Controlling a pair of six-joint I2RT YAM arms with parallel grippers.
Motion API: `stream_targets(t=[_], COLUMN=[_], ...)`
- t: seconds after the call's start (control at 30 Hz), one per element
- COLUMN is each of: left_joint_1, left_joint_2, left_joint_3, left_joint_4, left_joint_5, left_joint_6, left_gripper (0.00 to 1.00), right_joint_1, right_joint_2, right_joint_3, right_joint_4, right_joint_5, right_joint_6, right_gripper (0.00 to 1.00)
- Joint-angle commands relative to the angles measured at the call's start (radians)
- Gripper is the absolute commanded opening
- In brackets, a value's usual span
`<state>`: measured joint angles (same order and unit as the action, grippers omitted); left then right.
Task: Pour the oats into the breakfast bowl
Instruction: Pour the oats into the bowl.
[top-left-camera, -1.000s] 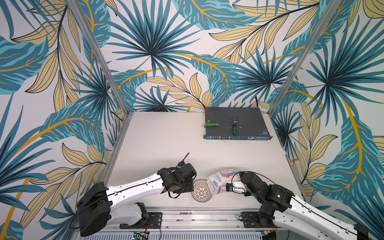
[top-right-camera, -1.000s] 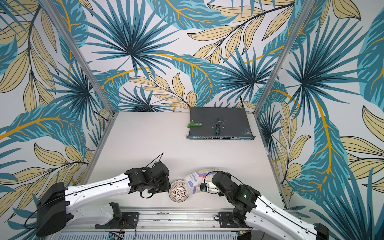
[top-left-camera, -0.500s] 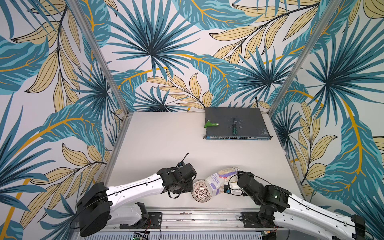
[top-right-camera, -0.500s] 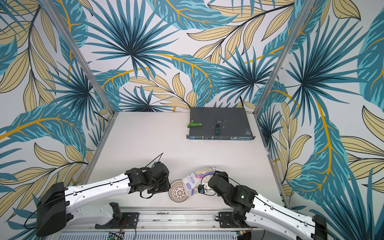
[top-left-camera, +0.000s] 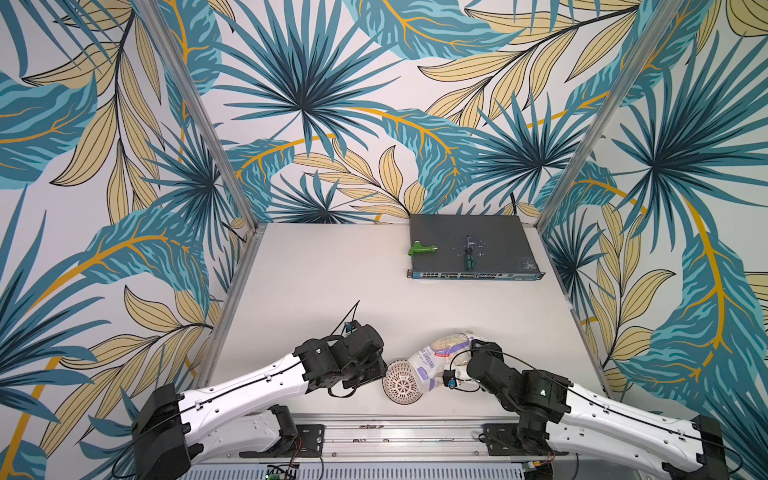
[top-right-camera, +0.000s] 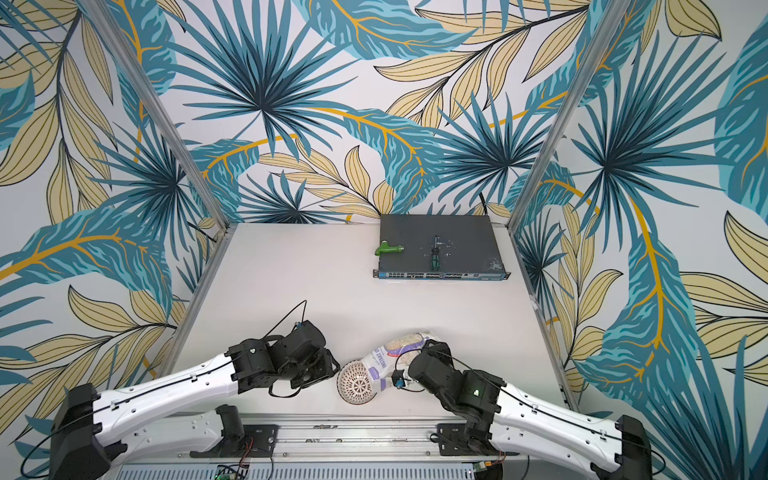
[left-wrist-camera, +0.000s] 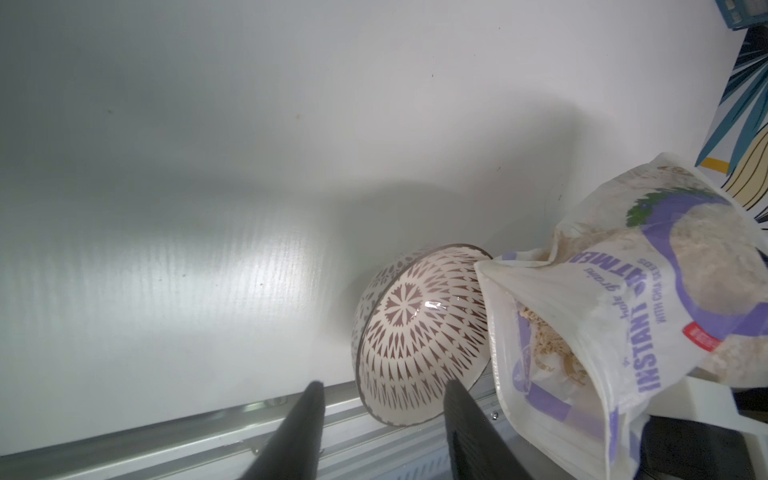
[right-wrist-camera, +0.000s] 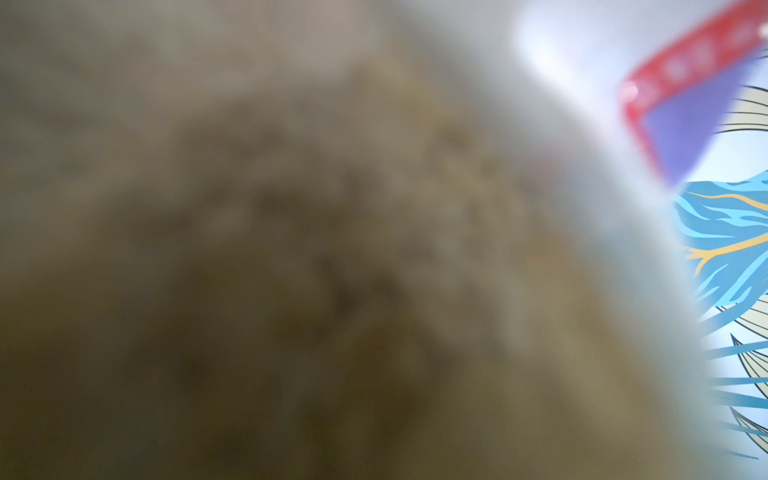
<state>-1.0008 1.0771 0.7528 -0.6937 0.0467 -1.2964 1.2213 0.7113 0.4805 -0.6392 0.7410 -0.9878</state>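
Near edge of the tabletop (top-left-camera: 311, 291): the breakfast bowl (top-left-camera: 402, 382) sits just behind the aluminium rail (top-left-camera: 395, 432), between the two arms.
Oats pouch (top-left-camera: 432, 361): lifted and tipped, with its open mouth down at the bowl's right rim. In the left wrist view, flakes lie heaped just inside the mouth of the oats pouch (left-wrist-camera: 623, 311).
Right tool (top-left-camera: 455, 368): closed on the pouch from the right, its jaws mostly hidden by plastic and wrist (its own camera shows only a beige blur and a red-and-purple scrap of label).
Left tool (top-left-camera: 380, 370): beside the bowl's left wall. Its black fingers (left-wrist-camera: 299, 428) are about half spread with nothing between them. One tip overlaps the bowl's rim, but contact cannot be told.
In the way: seen from above, the pouch covers the bowl's right edge.
Far right corner: a flat dark-grey network switch (top-left-camera: 473, 245) lies well apart from the bowl, with a green-handled screwdriver (top-left-camera: 468, 259) and a green plastic part (top-left-camera: 422, 249) on its lid.
Materials: the bowl is round and glossy, with a reddish-brown lattice outside, radial points inside and a dark rim. The pouch is crinkled clear plastic with a white-and-purple label. The tabletop is smooth matte white.
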Motion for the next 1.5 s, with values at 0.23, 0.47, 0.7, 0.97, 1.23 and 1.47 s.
stream_targets(t=[0.23,0.47,0.7,0.97,1.23,1.47], left_joint_1=[-0.002,-0.002,-0.002,-0.002,-0.002,-0.002], left_joint_2=[-0.068,-0.068,-0.066,-0.063,-0.063,-0.062], left_joint_3=[0.037,0.044,0.045,0.039,0.033,0.029], left_joint_4=[0.012,0.028,0.042,0.045,0.04,0.042], left_joint_5=[0.006,0.01,0.007,0.0,-0.008,-0.012], left_joint_6=[-0.072,-0.097,-0.109,-0.112,-0.115,-0.119], left_gripper=[0.55,0.58,0.62,0.64,0.64,0.64], right_joint_1=[0.029,0.048,0.069,0.102,0.134,0.153], right_joint_2=[0.002,0.02,0.033,0.052,0.051,0.052], right_joint_3=[0.058,0.078,0.092,0.106,0.101,0.098], right_joint_4=[0.146,0.132,0.118,0.1,0.094,0.098], right_joint_5=[0.128,0.159,0.188,0.216,0.268,0.305], right_joint_6=[0.002,0.004,-0.004,0.002,0.006,-0.003], right_gripper=[0.0,0.0,0.0,0.0,0.0,0.0])
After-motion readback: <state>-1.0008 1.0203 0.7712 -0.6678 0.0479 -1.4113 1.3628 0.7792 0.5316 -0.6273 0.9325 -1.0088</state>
